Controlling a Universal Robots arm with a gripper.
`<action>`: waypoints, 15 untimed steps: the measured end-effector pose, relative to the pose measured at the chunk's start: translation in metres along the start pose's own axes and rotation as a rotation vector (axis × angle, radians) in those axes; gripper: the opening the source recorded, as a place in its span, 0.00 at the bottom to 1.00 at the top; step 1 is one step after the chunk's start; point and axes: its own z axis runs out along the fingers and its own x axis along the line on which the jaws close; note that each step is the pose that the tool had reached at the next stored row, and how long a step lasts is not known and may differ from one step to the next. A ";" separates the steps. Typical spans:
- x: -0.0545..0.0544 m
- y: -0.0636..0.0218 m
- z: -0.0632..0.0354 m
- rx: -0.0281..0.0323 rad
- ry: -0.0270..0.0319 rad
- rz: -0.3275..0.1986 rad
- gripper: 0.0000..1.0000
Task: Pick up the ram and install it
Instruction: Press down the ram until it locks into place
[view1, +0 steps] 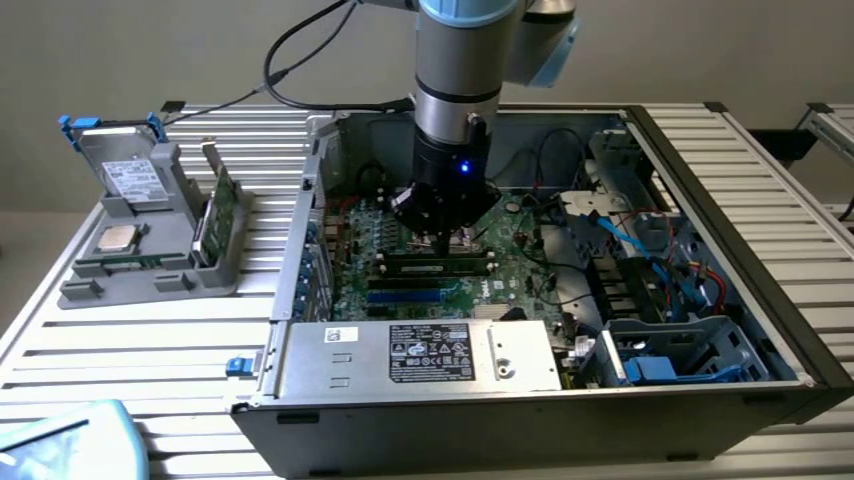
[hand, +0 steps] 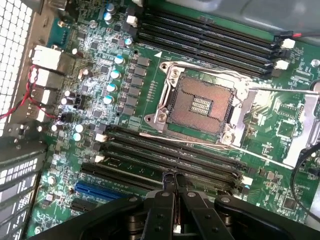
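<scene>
A: What takes up most of the scene?

B: A slatted metal counter (view1: 147, 330) carrying an open computer case (view1: 747, 330). Inside lies a green motherboard (hand: 100, 65), and the silver power supply (view1: 427, 355) sits along the case's near edge.

A: And the robot?

B: The arm (view1: 454, 60) comes down from above into the middle of the case. Its end effector (view1: 443, 232) is low over the board, just above the memory slots.

A: Open or closed?

B: Pinched together. In the wrist view the two dark fingertips (hand: 169, 187) meet with no gap, right over the bank of black slots (hand: 165, 160).

A: Is it gripping anything?

B: I can't make out anything between the tips.

A: Where's the ram?

B: In the exterior view, the ram (view1: 430, 266) lies lengthwise in a slot directly beneath the end effector, a long narrow green stick with a pale label. I can't tell whether it is fully seated.

A: Anything else?

B: The bare CPU socket (hand: 200, 107) sits between the two slot banks. On the exterior view's left, a grey holder (view1: 147, 250) stands on the counter with a loose processor (view1: 118, 238) in it.
</scene>
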 end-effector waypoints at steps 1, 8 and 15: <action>0.000 0.0000 0.0000 -0.0003 -0.0003 0.016 0.11; 0.000 0.0000 0.0000 -0.0021 -0.0026 0.123 0.11; 0.000 -0.0001 -0.0006 -0.0041 -0.0037 0.159 0.11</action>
